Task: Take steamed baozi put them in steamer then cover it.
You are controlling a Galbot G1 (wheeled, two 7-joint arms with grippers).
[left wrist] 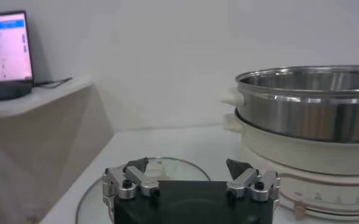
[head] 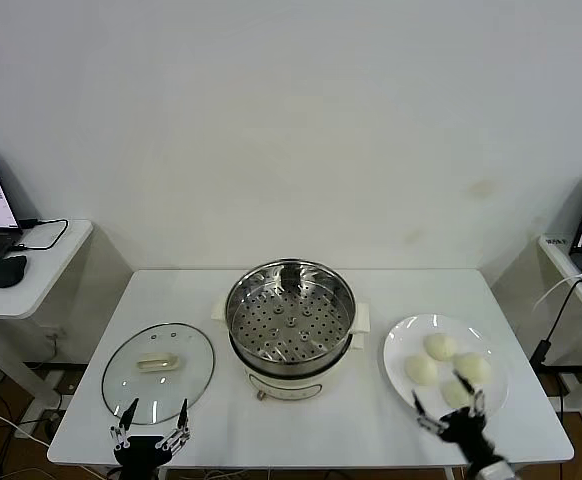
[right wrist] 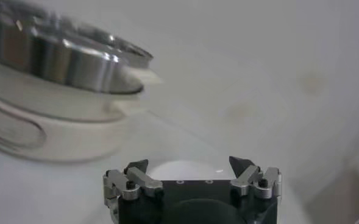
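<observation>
While both grippers are gaping wide and holding nothing, right gripper (head: 451,413) is hovering over the baozi (head: 439,346) on the plate (head: 399,345) right of the steamer (head: 289,312); left gripper (head: 152,425) is idling by the cover (head: 158,363). Buns look soft, light, squashable: pinch sides gently.

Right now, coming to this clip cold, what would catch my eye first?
The shiny steamer stands uncovered at the middle of the white table, its perforated tray bare. Its glass cover lies flat on the robot's left, and four steamed baozi sit on a white plate on its right. The left gripper hangs open at the cover's near edge, while the right gripper is open over the plate's near side.
</observation>
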